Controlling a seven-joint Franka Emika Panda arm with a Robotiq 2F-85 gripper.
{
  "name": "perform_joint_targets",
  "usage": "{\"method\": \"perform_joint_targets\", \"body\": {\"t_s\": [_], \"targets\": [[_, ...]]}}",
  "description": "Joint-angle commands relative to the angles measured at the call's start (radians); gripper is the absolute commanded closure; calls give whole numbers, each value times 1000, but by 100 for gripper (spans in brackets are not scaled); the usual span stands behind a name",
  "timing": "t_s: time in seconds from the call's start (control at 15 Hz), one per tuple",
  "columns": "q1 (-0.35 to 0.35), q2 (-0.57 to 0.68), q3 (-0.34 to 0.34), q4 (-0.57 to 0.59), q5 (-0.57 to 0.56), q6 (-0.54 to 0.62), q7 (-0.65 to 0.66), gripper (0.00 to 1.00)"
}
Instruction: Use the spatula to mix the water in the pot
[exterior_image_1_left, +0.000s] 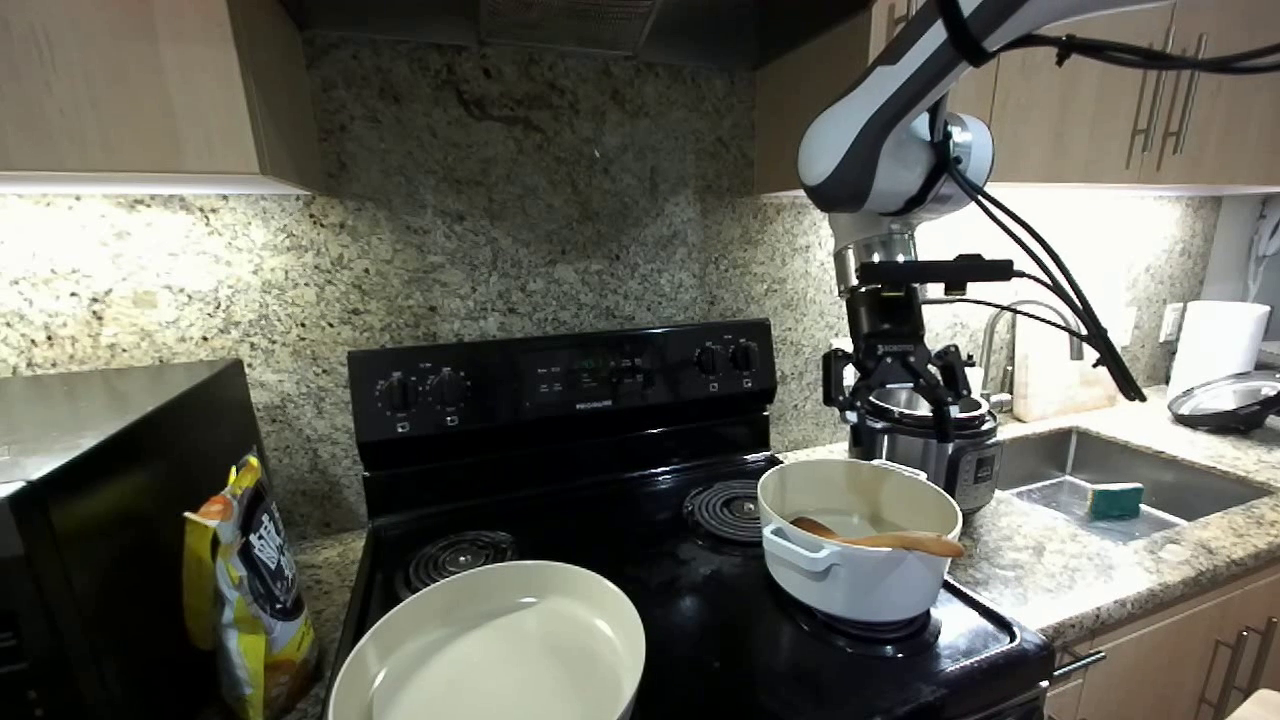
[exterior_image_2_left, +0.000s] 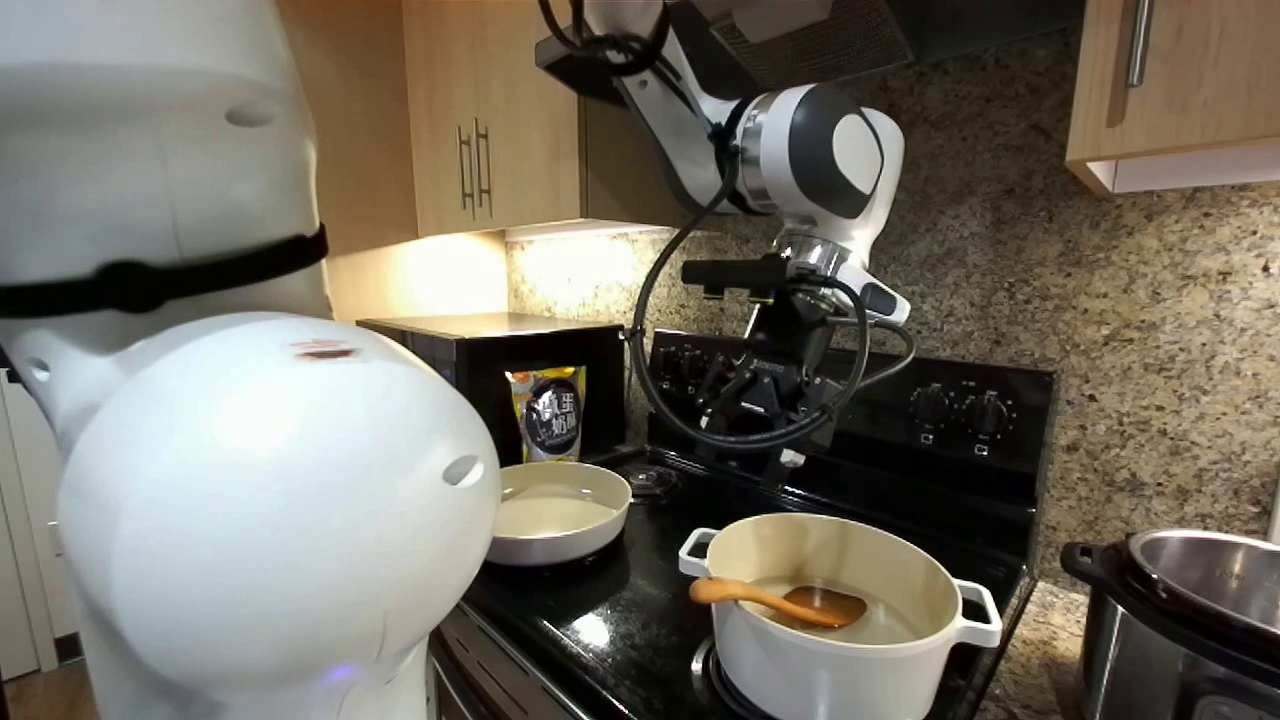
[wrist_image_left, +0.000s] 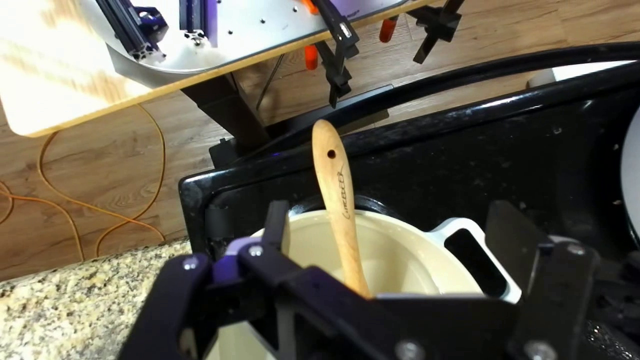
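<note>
The white pot (exterior_image_1_left: 850, 585) stands on the stove's front burner and also shows in an exterior view (exterior_image_2_left: 830, 665) and in the wrist view (wrist_image_left: 400, 250). The wooden spatula (exterior_image_1_left: 890, 541) leans in it. In an exterior view the spatula (exterior_image_2_left: 765, 598) has its blade in the shallow water (exterior_image_2_left: 890, 622) and its handle across the rim. In the wrist view the handle (wrist_image_left: 342, 195) sticks out past the rim; the blade is hidden behind the gripper. My gripper (exterior_image_1_left: 897, 420) is open and empty above the pot, apart from the spatula; its fingers are wide apart in the wrist view (wrist_image_left: 392, 220).
A wide cream pan (exterior_image_1_left: 625, 640) sits at the stove's other front side. A steel electric cooker (exterior_image_1_left: 905, 455) stands close beside the pot, before the sink (exterior_image_1_left: 1075, 440). A snack bag (exterior_image_1_left: 265, 590) leans by the black microwave (exterior_image_1_left: 90, 560). The stove's back panel (exterior_image_1_left: 560, 380) rises behind.
</note>
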Motion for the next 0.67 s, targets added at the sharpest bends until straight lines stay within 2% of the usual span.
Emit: {"method": "perform_joint_targets", "body": {"t_s": [0.0, 0.6], "targets": [[-6, 0, 6, 3, 1, -2, -1, 0], [-8, 133, -16, -19, -23, -30, -159, 0]]}}
